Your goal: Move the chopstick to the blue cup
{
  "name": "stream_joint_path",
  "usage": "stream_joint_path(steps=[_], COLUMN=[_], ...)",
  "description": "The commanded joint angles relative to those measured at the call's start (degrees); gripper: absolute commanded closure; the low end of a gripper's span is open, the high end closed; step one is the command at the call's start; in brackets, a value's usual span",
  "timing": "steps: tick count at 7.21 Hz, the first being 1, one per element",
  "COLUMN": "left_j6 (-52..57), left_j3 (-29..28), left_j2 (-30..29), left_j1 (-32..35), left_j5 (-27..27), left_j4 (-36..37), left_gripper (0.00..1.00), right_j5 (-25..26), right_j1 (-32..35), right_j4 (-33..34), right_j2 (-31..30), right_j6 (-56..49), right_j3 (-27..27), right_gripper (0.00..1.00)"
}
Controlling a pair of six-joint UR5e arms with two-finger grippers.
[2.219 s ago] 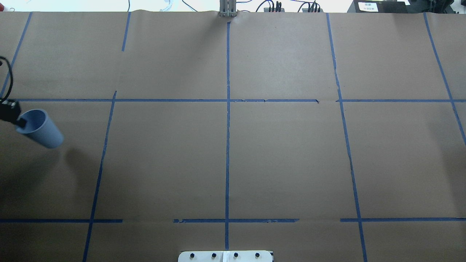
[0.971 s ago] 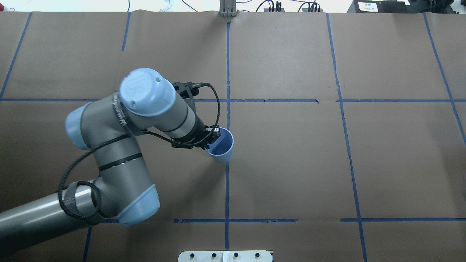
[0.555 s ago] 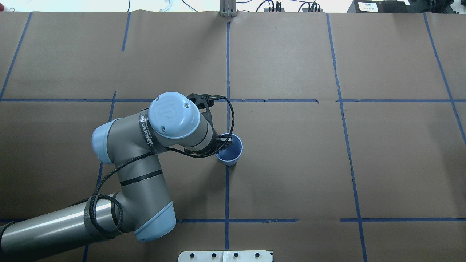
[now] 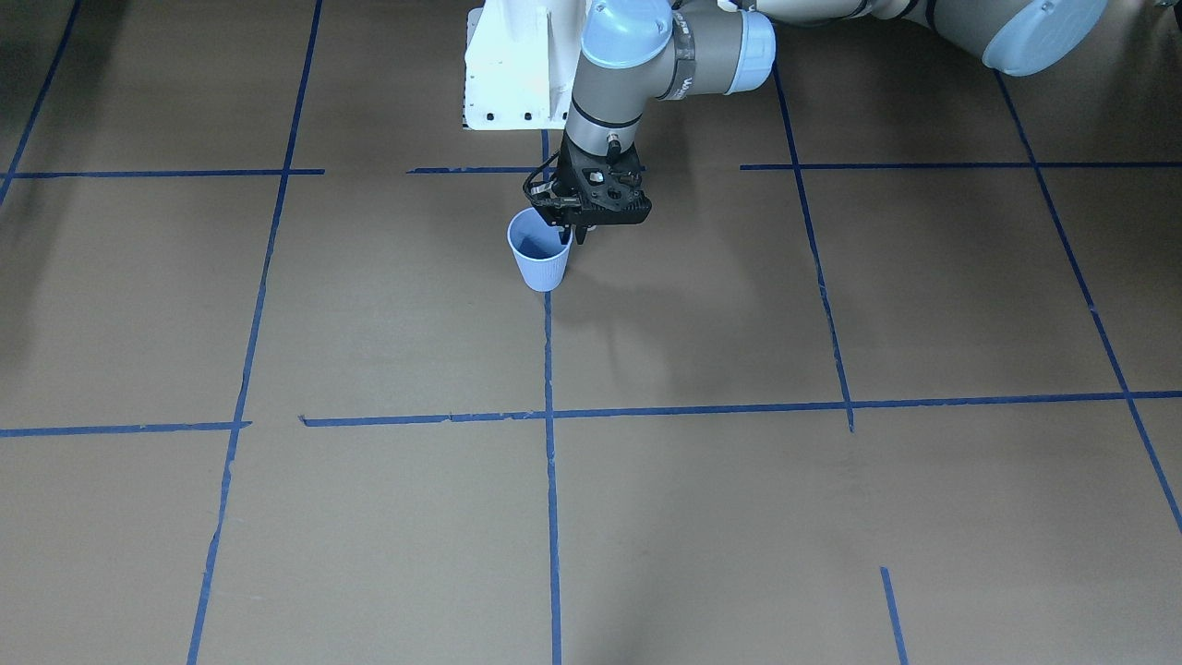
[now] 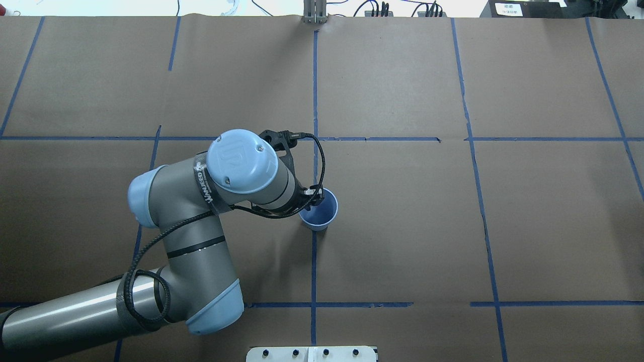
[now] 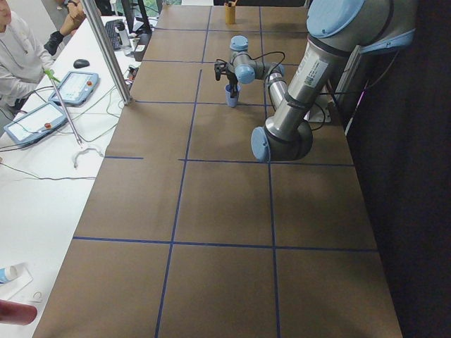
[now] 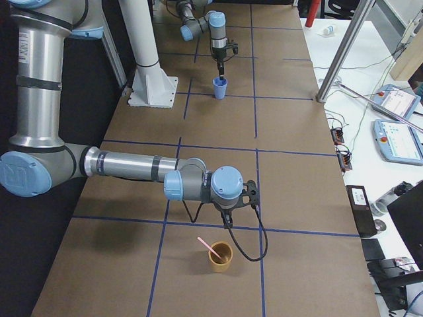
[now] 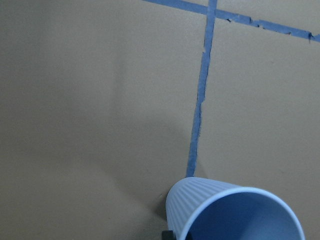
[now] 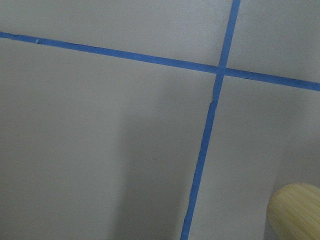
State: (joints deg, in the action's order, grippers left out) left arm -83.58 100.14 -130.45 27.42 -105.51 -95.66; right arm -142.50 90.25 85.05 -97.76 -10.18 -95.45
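Observation:
The blue cup [image 5: 320, 213] stands upright on the centre tape line and also shows in the front view [image 4: 539, 254]. My left gripper [image 5: 313, 195] is opening at the cup's near rim, one finger inside and one outside. The left wrist view shows the cup's ribbed wall [image 8: 200, 205] at the bottom. The chopstick [image 7: 209, 247], a thin pink stick, leans in a tan cup [image 7: 221, 257] at the table's right end. My right gripper [image 7: 228, 221] hovers just beside that tan cup; I cannot tell whether it is open or shut.
The table [image 5: 402, 226] is covered in brown paper with blue tape lines. The robot's white base plate [image 4: 512, 74] stands behind the blue cup. The tan cup's outer wall shows at the bottom right of the right wrist view. Operators' gear lies off the table's far side.
My left arm carried the blue cup from the table's left edge to the centre line and turned it upright. In the last half second it shifted only slightly right.

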Motion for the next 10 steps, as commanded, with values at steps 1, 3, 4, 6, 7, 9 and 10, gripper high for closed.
stream_joint_path(steps=[1, 3, 4, 6, 7, 9, 10], left_j6=[-0.53, -0.19, -0.01, 3.75, 3.77, 3.95, 3.86], left_j3=[4.34, 8.91, 8.93, 9.02, 9.02, 9.11, 9.19], left_j2=[0.72, 5.0, 7.9, 8.54, 9.94, 10.74, 10.74], left_j1=[5.77, 11.22, 13.69, 14.5, 14.41, 14.41, 14.41], left_j5=[-4.86, -9.77, -11.19, -11.12, -11.12, -11.12, -11.12], left_j4=[0.73, 5.55, 4.87, 5.3, 5.04, 4.87, 4.95], left_gripper=[0.0, 0.0, 0.0, 0.0, 0.0, 0.0, 0.0], right_j5=[8.86, 8.64, 8.9, 9.08, 8.99, 8.99, 8.9], right_j1=[0.1, 3.15, 4.92, 6.16, 6.16, 6.16, 6.16], right_j4=[0.64, 0.74, 0.74, 0.65, 0.13, 0.12, 0.21], right_j2=[-0.15, -3.91, -5.75, -6.12, -5.69, -5.6, -5.6], right_j6=[0.51, 1.48, 1.48, 5.58, 11.18, 13.26, 13.35], right_j3=[-2.98, -1.76, -1.67, 0.34, 1.14, 1.41, 2.11], right_gripper=[0.02, 0.02, 0.02, 0.07, 0.12, 0.39, 0.5])
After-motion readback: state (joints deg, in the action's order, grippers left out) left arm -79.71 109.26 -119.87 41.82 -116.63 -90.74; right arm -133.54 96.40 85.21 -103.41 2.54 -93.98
